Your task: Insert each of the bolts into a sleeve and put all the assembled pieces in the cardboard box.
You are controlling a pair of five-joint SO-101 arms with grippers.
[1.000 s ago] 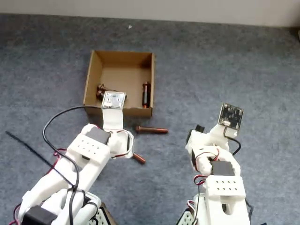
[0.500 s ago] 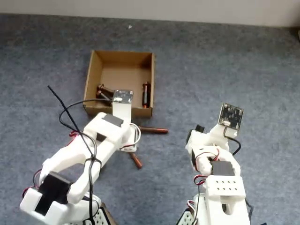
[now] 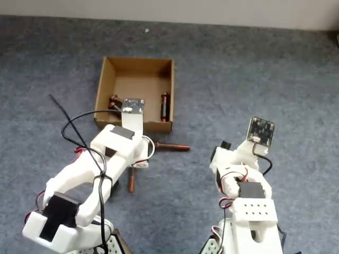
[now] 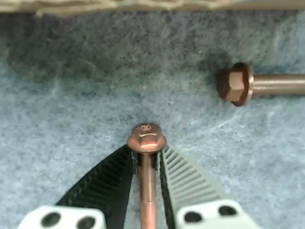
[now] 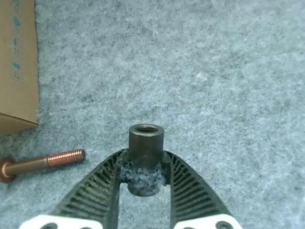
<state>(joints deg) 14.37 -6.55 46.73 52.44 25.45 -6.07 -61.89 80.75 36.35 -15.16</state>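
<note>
We see the left gripper (image 4: 147, 155) clamped on a bolt (image 4: 147, 139) and the right gripper (image 5: 145, 164) clamped on a sleeve (image 5: 146, 140). In the high view, a second bolt (image 3: 172, 146) lies left of centre, just below the cardboard box (image 3: 139, 84).

No text is reading clearly anywhere. Small blue marks are showing on the outer wall of the box (image 5: 16, 47), which is sitting at eleven o'clock in the high view; they are too small to read. A stamped mark is showing on the head of the bolt (image 4: 147, 138) in the left hand (image 4: 147, 152), also illegible.
</note>
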